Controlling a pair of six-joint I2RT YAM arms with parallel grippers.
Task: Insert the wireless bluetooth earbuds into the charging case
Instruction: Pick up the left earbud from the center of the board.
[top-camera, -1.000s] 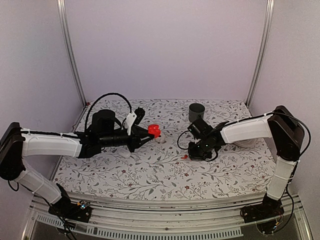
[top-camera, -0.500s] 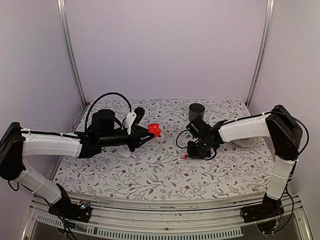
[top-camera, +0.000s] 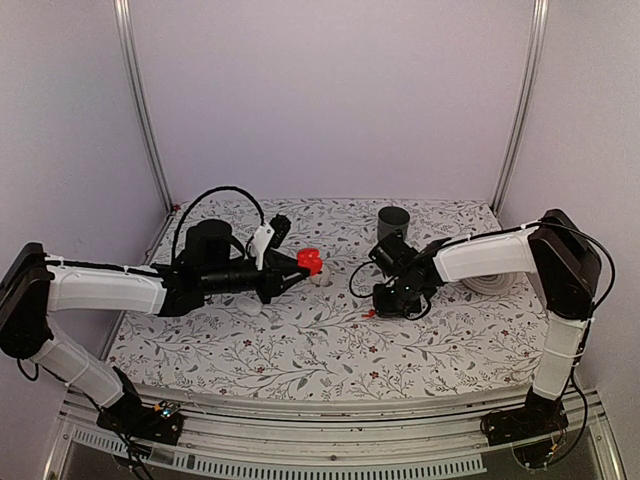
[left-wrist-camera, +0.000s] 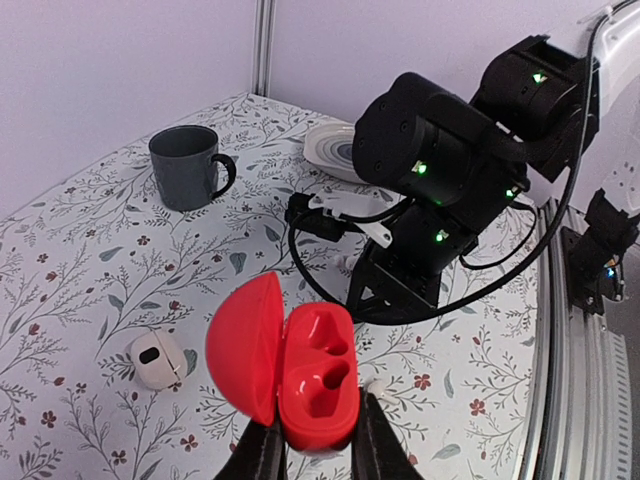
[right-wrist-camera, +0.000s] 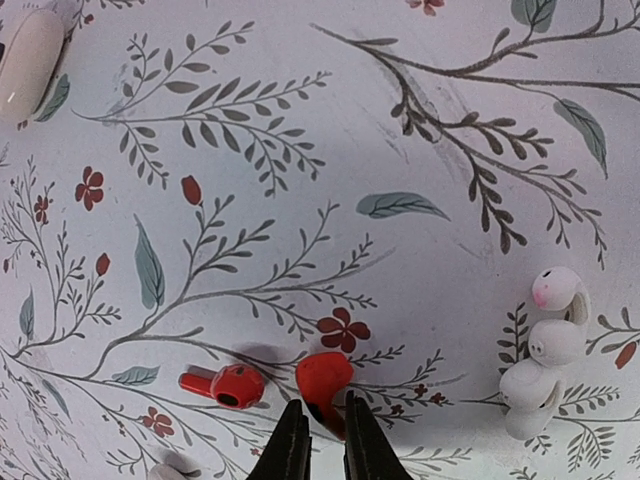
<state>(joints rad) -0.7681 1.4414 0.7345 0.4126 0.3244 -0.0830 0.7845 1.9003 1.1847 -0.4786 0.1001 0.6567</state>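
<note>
**A:** Where is the red case (left-wrist-camera: 318, 375) sitting?

**B:** It isn't sitting. The left hand (left-wrist-camera: 318, 447) is clamping its lower end and holding it up over the worktop (right-wrist-camera: 300, 150), left of centre. The lid is hanging open and both hollows are showing empty.

**A:** So nothing is going in yet?

**B:** Nothing. Both red buds are lying on the worktop under the right arm. The right hand (right-wrist-camera: 327, 445) is closing narrowly on the end of the red bud (right-wrist-camera: 325, 380) (which looks to be resting down, not lifted). The second red bud (right-wrist-camera: 225, 385) is lying just beside it.

**A:** What is remaining?

**B:** Nearly all of it, I am judging: lifting this bud, carrying it across, seating it, then doing the same for the second. A white case (left-wrist-camera: 155, 358) and white buds (right-wrist-camera: 545, 350) are also lying on the worktop, well apart, probably waiting their turn.

**A:** Is anything differing from a second ago?

**B:** In the top view the right wrist is sitting slightly nearer the centre. The left arm and its case are keeping the same spot.
</note>
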